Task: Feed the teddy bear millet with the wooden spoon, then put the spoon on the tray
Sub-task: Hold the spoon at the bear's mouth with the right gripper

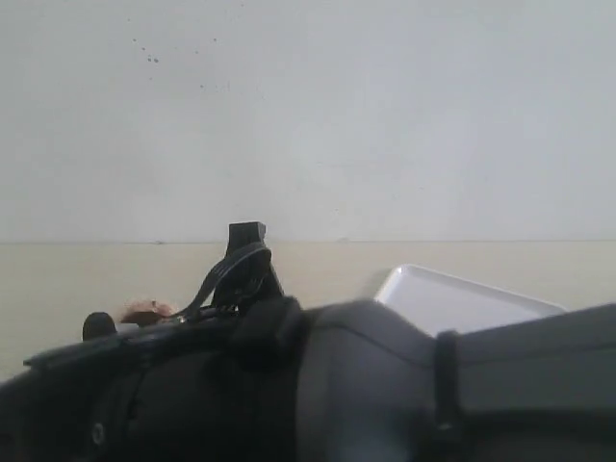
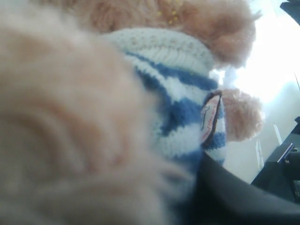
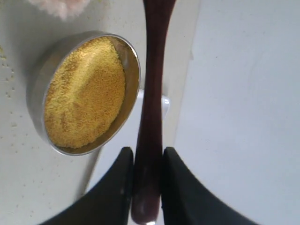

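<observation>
Arm link (image 1: 404, 385): a dark link fills the near foreground of the exterior view and hides most of the counter (image 1: 58, 284).
Right gripper (image 3: 147, 154): clenched on the wooden spoon (image 3: 151, 98), both fingers tight on the handle so it juts straight out. The bowl end runs out of frame, so I cannot tell if it is loaded.
Millet (image 3: 86, 91): heaped in the metal bowl (image 3: 36, 89) just beside the spoon's shaft, handy for scooping.
Left gripper (image 2: 234, 197): one dark finger presses into the striped shirt and the other is hidden by fur. It reads as a grasp on the teddy bear (image 2: 178, 93), likely steadying it for the spoon.
Tray (image 1: 452, 296): toward the counter's far right, near its back edge, its visible part bare.
Stage: feeding looks in hand; the spoon is not yet on the tray.
</observation>
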